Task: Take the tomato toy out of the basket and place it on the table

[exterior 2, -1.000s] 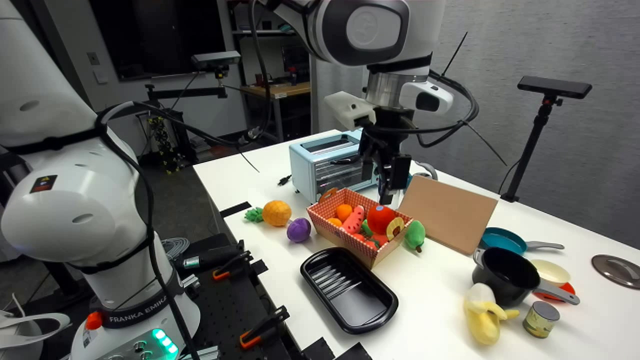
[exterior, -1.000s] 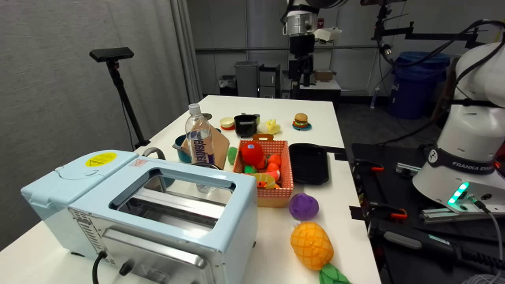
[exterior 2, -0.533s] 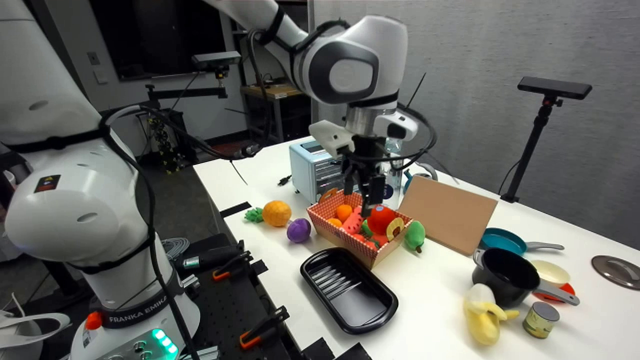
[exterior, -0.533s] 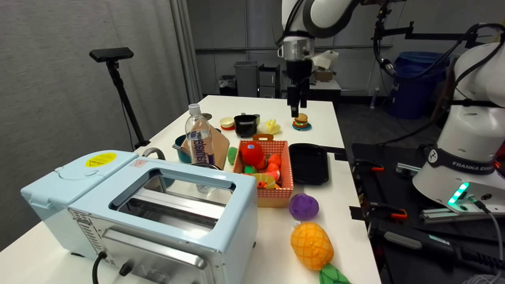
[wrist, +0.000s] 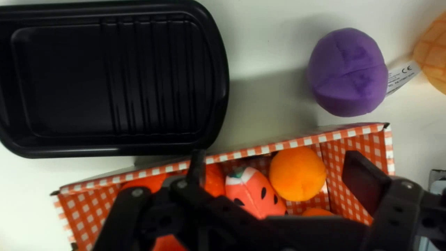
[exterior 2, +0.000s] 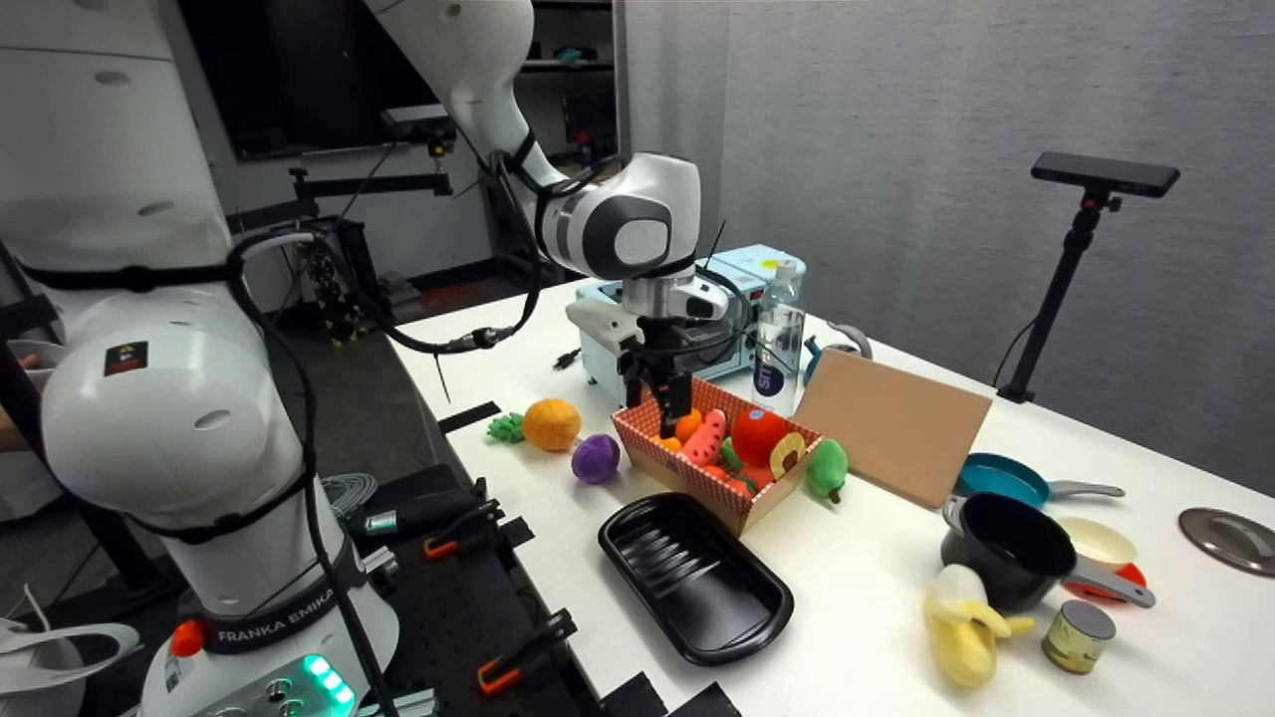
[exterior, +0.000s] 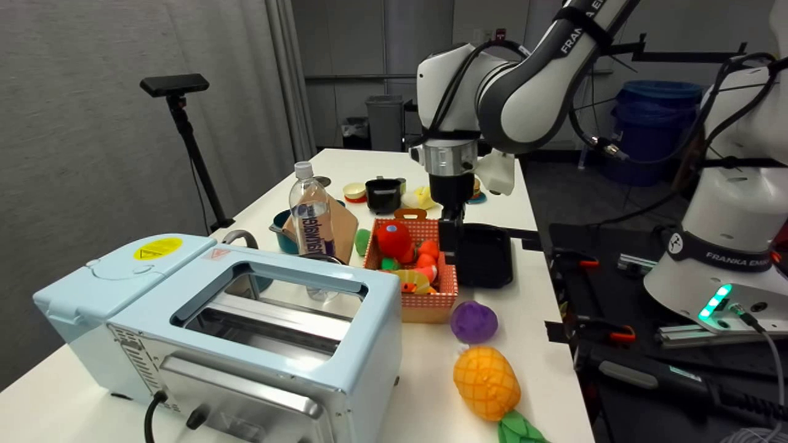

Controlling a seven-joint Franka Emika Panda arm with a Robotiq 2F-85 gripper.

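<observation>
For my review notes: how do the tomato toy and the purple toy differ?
The tomato toy is red with a blue spot, while the purple toy is purple and shows none. The tomato toy lies inside the basket, whereas the purple toy rests outside it on the table. Both are roundish; neither is held by the claw.

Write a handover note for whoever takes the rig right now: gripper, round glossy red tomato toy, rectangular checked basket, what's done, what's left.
Gripper: open, holding nothing, over the rectangular red-and-white checked basket; in the wrist view a round orange toy shows between its fingers.
Round glossy red tomato toy: inside the basket, off to one side of the gripper.
Done: nothing of the transfer; the tomato toy is not grasped.
Left: line up over it, grasp it, lift it clear of the basket, set it on the plain white table.
</observation>
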